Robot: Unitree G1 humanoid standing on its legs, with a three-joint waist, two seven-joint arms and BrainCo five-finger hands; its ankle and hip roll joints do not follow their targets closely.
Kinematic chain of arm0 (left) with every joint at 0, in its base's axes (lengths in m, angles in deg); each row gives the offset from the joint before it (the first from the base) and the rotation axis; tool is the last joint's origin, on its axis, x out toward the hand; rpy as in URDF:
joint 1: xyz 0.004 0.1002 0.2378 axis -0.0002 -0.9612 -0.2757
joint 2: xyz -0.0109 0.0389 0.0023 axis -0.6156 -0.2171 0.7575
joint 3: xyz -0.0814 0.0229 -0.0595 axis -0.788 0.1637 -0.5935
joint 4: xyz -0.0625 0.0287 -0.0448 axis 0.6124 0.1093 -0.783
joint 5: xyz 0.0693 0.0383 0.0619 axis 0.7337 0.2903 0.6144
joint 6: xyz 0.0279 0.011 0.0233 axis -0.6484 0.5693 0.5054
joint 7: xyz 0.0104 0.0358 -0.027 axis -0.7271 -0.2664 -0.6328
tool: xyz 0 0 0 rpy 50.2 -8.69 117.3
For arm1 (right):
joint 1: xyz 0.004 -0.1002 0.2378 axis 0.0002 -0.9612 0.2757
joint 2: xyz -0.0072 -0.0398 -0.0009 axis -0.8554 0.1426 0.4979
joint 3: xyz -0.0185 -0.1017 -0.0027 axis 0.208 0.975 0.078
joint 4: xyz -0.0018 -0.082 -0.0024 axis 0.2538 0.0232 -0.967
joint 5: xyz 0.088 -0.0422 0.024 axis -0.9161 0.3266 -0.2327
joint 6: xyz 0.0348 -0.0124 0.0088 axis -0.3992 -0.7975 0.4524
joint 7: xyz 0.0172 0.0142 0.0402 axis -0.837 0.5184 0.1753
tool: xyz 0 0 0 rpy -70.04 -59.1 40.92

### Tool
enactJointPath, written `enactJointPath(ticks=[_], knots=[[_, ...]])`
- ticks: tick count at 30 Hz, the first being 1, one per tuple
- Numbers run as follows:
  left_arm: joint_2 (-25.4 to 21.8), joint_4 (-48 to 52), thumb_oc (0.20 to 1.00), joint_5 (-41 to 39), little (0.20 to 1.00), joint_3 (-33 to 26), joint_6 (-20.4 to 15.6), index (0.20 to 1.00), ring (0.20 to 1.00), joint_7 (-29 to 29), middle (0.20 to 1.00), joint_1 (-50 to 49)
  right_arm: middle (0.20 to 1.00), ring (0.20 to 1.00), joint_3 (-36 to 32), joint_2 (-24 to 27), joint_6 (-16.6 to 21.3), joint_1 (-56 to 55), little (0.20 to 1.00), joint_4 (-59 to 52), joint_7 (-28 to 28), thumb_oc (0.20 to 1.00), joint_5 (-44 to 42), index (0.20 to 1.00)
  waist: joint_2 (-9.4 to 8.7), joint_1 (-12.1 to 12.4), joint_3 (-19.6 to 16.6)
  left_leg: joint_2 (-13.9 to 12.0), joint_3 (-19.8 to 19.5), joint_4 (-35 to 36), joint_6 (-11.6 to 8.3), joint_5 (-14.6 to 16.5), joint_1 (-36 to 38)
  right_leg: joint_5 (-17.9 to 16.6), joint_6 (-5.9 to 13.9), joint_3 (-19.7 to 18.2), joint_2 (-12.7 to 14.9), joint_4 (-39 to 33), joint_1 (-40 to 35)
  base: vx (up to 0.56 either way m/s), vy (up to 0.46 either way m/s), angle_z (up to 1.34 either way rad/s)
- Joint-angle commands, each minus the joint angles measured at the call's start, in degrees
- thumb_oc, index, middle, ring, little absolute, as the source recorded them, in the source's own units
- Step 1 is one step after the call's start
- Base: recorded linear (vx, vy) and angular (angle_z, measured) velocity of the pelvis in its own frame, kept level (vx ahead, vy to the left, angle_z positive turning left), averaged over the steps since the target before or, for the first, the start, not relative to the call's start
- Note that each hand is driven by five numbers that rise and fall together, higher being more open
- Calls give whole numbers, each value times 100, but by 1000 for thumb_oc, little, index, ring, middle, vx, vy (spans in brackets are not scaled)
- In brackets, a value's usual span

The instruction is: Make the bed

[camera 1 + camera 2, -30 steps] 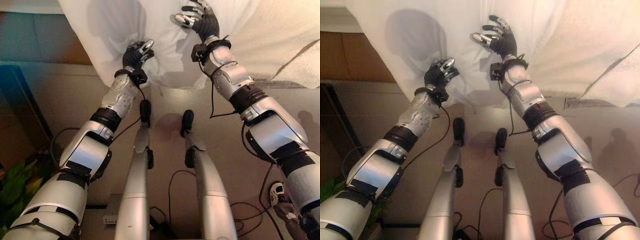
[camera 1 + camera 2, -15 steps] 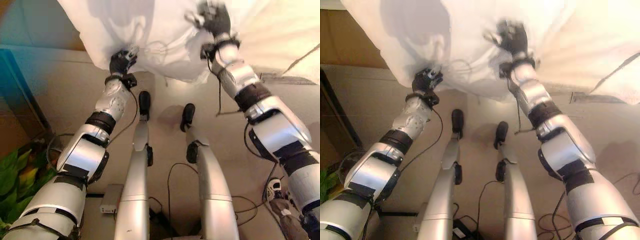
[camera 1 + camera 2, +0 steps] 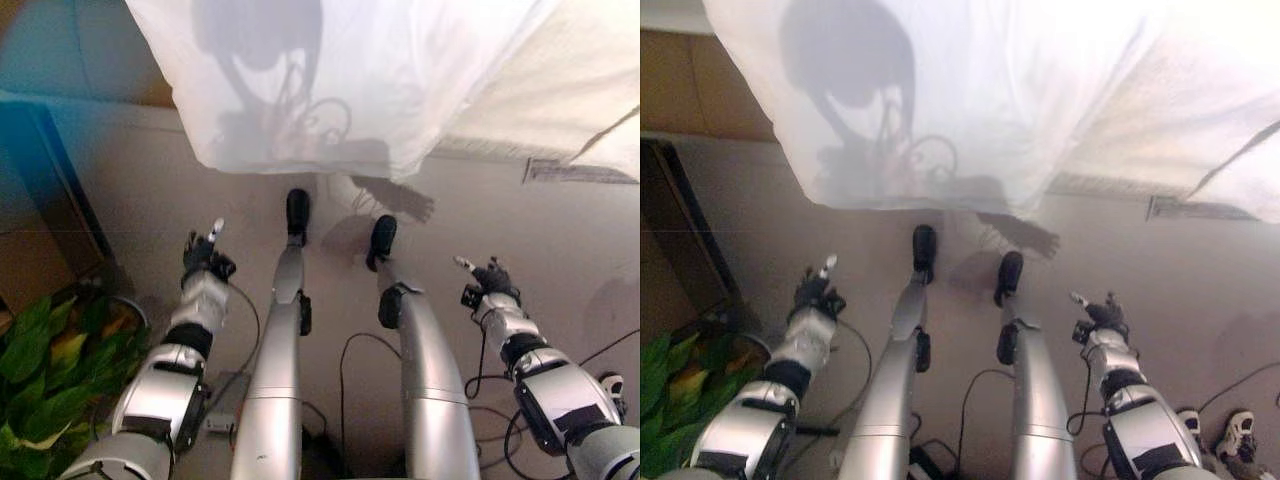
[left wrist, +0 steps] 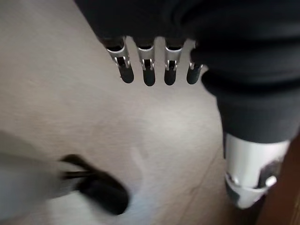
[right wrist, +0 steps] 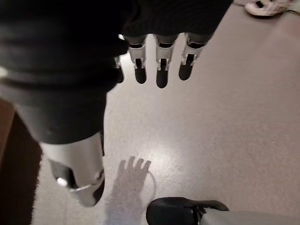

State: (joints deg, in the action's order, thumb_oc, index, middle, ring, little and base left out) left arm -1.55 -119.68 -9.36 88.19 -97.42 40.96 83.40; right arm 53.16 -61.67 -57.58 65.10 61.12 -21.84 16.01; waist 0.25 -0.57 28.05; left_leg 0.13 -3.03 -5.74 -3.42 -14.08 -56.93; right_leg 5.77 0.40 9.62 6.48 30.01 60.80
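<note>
both the left hand and the right hand are hanging open and empty over the floor, well below the white sheet draping ahead of them, and the unheld sheet lies settled over the bed.

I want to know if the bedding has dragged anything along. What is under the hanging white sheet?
Below the sheet's edge lies bare floor. Both hands, left and right, are lowered, open and empty. The bed itself is covered by the sheet.
</note>
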Motion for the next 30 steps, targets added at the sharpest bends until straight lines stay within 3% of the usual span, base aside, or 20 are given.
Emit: enactJointPath(ticks=[1,4,5,10,14,21,27,30], knots=[[165,-140,1000,407,1000,4,46,1000,1000,81,1000,2,1000,1000,85,120,142,-196,1000,-405,6,1000,-16,1000,136,-59,175,366,399,-413,-131,841,440,-669,388,-118,-222,-1553,-852,-84,-18,-5],[156,-339,1000,901,1000,105,205,1000,1000,249,1000,-276,1000,1000,310,85,76,-481,1000,-595,115,1000,474,1000,69,-74,175,364,431,-373,-91,850,1100,-576,386,-79,-239,-1494,-1503,-92,-12,-17],[108,-264,1000,1222,1000,170,209,1000,1000,267,1000,-434,1000,1000,388,99,26,-628,1000,-691,143,1000,730,1000,58,-66,175,354,476,-340,-19,725,1299,-676,349,-23,-236,-1497,-1674,-94,11,-13],[-52,-405,1000,2794,1000,406,361,1000,1000,731,1000,-1284,1000,1000,602,139,-107,-1410,1000,-847,548,1000,1938,1000,-6,-35,174,349,451,-135,102,870,3213,-605,376,-54,-305,-1841,-3723,36,-39,7],[-133,-938,1000,4035,1000,537,548,1000,1000,1107,1000,-1987,1000,1000,841,81,-328,-2066,1000,-529,964,1000,3022,1000,3,14,-624,330,459,255,113,943,4239,-621,477,-92,-346,-2397,-4787,184,-39,-10],[95,-1497,1000,5081,1000,748,738,1000,1000,1543,1000,-2546,1000,1000,645,-102,-633,-2715,1000,108,1292,1000,3921,1000,22,-94,-1807,286,582,960,122,1043,5510,-697,542,-170,-499,-3119,-5930,111,-14,-7],[398,-1490,1000,5114,1000,669,789,1000,1000,1406,1000,-2771,1000,1000,498,-449,-693,-3041,1000,234,1322,1000,3804,1000,-63,-143,-2366,276,631,1074,129,1169,5935,-674,510,-200,-600,-3364,-6422,51,-29,-2],[454,-1552,1000,5179,1000,700,793,1000,1000,1381,1000,-2796,1000,1000,597,-503,-713,-3049,1000,303,1371,1000,3888,1000,-85,-115,-2446,277,629,1074,137,1200,6021,-655,497,-187,-599,-3368,-6521,40,-25,0]])
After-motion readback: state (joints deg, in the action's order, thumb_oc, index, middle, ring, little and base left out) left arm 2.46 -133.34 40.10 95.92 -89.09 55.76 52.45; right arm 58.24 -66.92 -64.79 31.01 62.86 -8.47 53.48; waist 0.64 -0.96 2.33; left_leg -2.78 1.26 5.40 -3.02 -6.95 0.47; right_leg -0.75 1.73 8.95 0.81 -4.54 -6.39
